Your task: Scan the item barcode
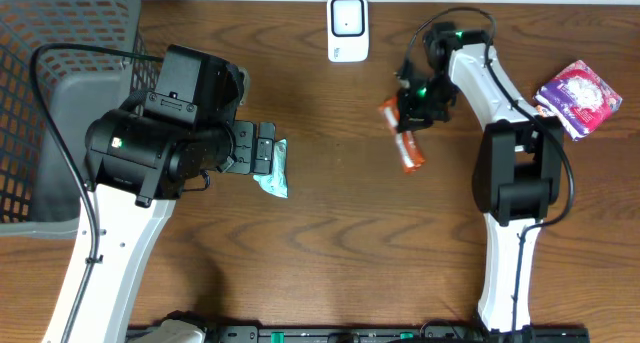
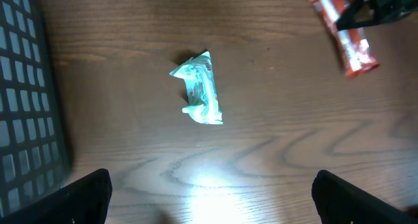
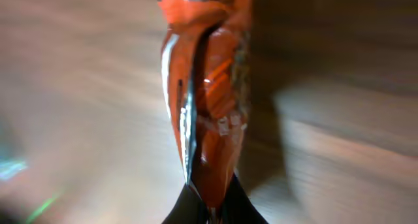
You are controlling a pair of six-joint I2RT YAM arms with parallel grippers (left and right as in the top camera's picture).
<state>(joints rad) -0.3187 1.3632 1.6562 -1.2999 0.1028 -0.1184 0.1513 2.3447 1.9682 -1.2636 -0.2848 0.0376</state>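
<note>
An orange snack packet (image 1: 410, 153) hangs pinched in my right gripper (image 1: 416, 111), which is shut on its upper end, right of the table's middle. In the right wrist view the orange packet (image 3: 212, 87) stretches up from the closed jaws of the right gripper (image 3: 212, 209). The white barcode scanner (image 1: 347, 28) stands at the back edge, up and to the left of the packet. My left gripper (image 1: 268, 155) is open over a teal packet (image 1: 273, 171). The left wrist view shows the teal packet (image 2: 199, 90) lying flat beyond the left gripper (image 2: 210, 198), not touched by it.
A grey mesh basket (image 1: 45, 103) fills the back left corner. A pink patterned packet (image 1: 580, 96) lies at the far right. The orange packet (image 2: 346, 38) and the right gripper's dark fingers (image 2: 382, 5) show at the top right of the left wrist view.
</note>
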